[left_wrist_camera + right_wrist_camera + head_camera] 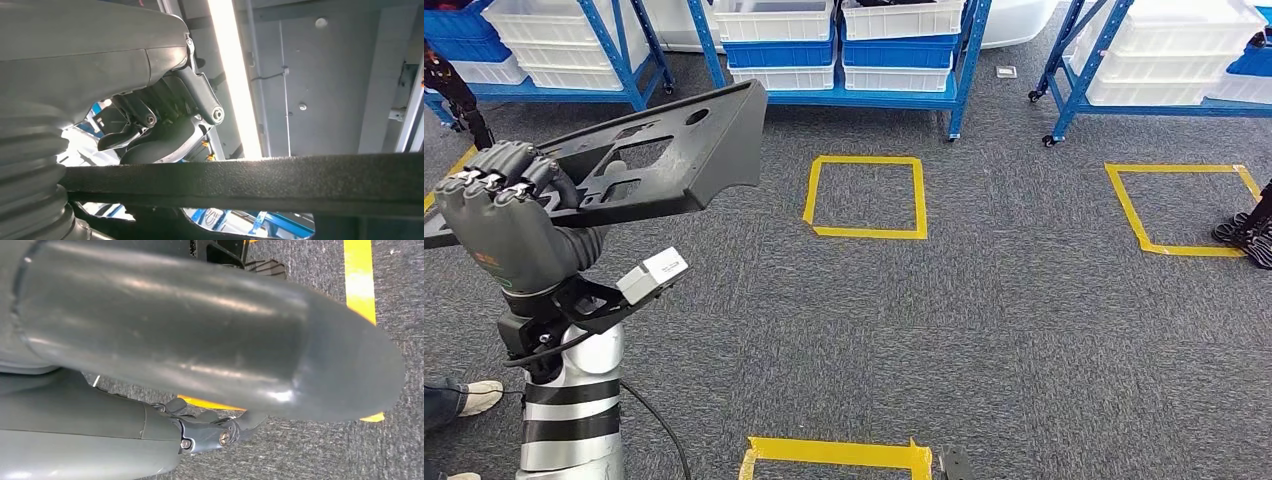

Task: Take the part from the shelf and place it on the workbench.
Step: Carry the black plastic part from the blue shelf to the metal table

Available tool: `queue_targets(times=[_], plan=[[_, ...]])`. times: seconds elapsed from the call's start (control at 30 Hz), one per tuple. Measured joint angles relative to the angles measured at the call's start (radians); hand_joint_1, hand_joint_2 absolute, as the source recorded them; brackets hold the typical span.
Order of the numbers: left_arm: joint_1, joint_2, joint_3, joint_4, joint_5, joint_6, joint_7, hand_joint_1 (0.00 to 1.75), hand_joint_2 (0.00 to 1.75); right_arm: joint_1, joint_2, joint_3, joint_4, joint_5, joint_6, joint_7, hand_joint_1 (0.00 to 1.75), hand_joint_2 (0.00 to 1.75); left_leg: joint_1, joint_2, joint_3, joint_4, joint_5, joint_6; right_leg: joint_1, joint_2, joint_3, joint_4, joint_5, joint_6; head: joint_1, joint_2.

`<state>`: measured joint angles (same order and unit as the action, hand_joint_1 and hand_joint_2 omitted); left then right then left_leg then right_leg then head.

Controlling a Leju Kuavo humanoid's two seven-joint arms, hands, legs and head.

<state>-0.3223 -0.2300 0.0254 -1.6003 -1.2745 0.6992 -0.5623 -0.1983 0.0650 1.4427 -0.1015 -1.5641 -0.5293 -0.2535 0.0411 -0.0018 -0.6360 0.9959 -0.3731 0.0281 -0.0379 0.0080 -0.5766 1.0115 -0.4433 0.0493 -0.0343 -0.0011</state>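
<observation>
My grey left hand (509, 225) is gripping the flat black perforated plastic part (664, 160), raising it above grey carpet (984, 320); my right hand (210, 340) is hanging, grasp state indeterminable.

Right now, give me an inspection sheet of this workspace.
Surface: grey carpet floor with yellow tape squares; no workbench seen.
Job's things: black part held off the floor, tilted.
Clutter: nothing seen.
Hands: left hand grips the part's near edge; right hand hangs above the carpet, holding nothing seen, finger pose unclear.
Cables: black cable runs beside the left arm.
Surroundings: blue shelves with white bins; a person's shoe at the left.
</observation>
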Motion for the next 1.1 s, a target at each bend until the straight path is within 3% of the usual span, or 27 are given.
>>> queue_targets(times=[0.07, 0.17, 0.2, 0.3, 0.37, 0.6, 0.83, 0.93, 0.97, 1.03, 1.1], plan=[[0.0, 0.0, 0.0, 0.0, 0.0, 0.0, -0.001, 1.75, 1.75, 0.0, 0.0, 0.0, 0.0, 0.0, 0.005, -0.002, 0.0, 0.0, 0.001, 0.001, 0.0, -0.003, 0.004, 0.004, 0.006, 0.0, -0.002, 0.001, 0.001, -0.007, 0.0, 0.0], [0.001, 0.0, 0.001, 0.0, 0.0, 0.0, -0.003, 1.75, 1.75, 0.0, -0.001, -0.001, 0.0, -0.001, 0.014, -0.01, 0.0, 0.0, 0.003, 0.003, 0.0, -0.008, 0.009, -0.011, 0.01, 0.0, -0.005, 0.002, 0.002, -0.012, 0.0, 0.0], [0.001, 0.0, 0.002, 0.0, 0.0, 0.0, -0.003, 1.75, 1.75, 0.0, -0.001, -0.001, 0.0, -0.001, 0.016, -0.012, 0.0, 0.0, 0.004, 0.003, 0.0, -0.01, 0.01, -0.022, 0.011, 0.0, -0.006, 0.002, 0.001, -0.012, 0.0, 0.0], [0.002, 0.0, 0.004, 0.0, 0.0, 0.0, -0.004, 1.75, 1.75, 0.0, -0.002, -0.007, 0.0, -0.001, 0.019, -0.017, 0.0, 0.0, 0.007, 0.004, -0.001, -0.015, 0.012, -0.073, 0.012, 0.0, -0.01, 0.003, 0.001, -0.012, 0.0, 0.0], [0.003, 0.0, 0.004, 0.0, 0.0, 0.0, -0.005, 1.75, 1.75, 0.001, -0.003, -0.01, 0.0, -0.001, 0.021, -0.021, 0.0, 0.0, 0.007, 0.004, -0.003, -0.015, 0.012, -0.086, 0.011, -0.001, -0.011, 0.003, 0.002, -0.013, 0.001, 0.0], [0.005, 0.001, 0.01, -0.001, -0.002, 0.0, -0.01, 1.75, 1.75, 0.001, -0.004, -0.014, 0.0, 0.011, 0.005, -0.022, 0.0, 0.0, -0.005, 0.003, -0.012, -0.009, 0.011, -0.082, 0.006, -0.002, -0.015, 0.001, 0.004, -0.012, 0.001, 0.0], [0.006, 0.001, 0.013, -0.01, 0.002, 0.0, -0.017, 1.75, 1.75, 0.0, -0.001, 0.002, 0.0, 0.039, -0.024, -0.012, 0.0, 0.0, -0.011, 0.002, -0.024, 0.014, -0.003, -0.053, -0.002, -0.003, -0.013, -0.002, 0.007, 0.0, 0.0, 0.0], [0.005, 0.001, 0.015, -0.018, 0.003, 0.0, -0.018, 1.75, 1.75, 0.0, 0.001, 0.012, 0.0, 0.047, -0.028, -0.01, 0.0, 0.0, -0.007, -0.001, -0.016, -0.004, 0.007, -0.037, 0.0, -0.01, -0.016, 0.005, -0.003, 0.008, 0.001, 0.0], [0.004, 0.001, 0.015, -0.02, 0.003, 0.0, -0.019, 1.75, 1.75, -0.001, 0.0, 0.015, 0.0, 0.049, -0.028, -0.01, 0.0, 0.0, -0.003, -0.003, -0.012, -0.013, 0.013, -0.032, 0.001, -0.011, -0.029, 0.035, -0.022, 0.007, 0.003, 0.0], [0.004, 0.001, 0.017, -0.022, 0.003, 0.0, -0.019, 1.75, 1.75, 0.0, 0.0, 0.02, 0.0, 0.05, -0.029, -0.01, 0.0, 0.0, 0.001, -0.011, -0.011, -0.02, 0.019, -0.026, 0.002, -0.011, -0.082, 0.151, -0.08, -0.001, 0.008, 0.0], [0.009, 0.001, 0.019, -0.022, 0.003, 0.0, -0.019, 1.75, 1.75, 0.001, -0.001, 0.025, 0.0, 0.051, -0.029, -0.009, 0.0, 0.0, 0.001, -0.024, -0.015, -0.02, 0.022, -0.027, 0.002, -0.01, -0.125, 0.25, -0.117, 0.002, 0.01, 0.0]])
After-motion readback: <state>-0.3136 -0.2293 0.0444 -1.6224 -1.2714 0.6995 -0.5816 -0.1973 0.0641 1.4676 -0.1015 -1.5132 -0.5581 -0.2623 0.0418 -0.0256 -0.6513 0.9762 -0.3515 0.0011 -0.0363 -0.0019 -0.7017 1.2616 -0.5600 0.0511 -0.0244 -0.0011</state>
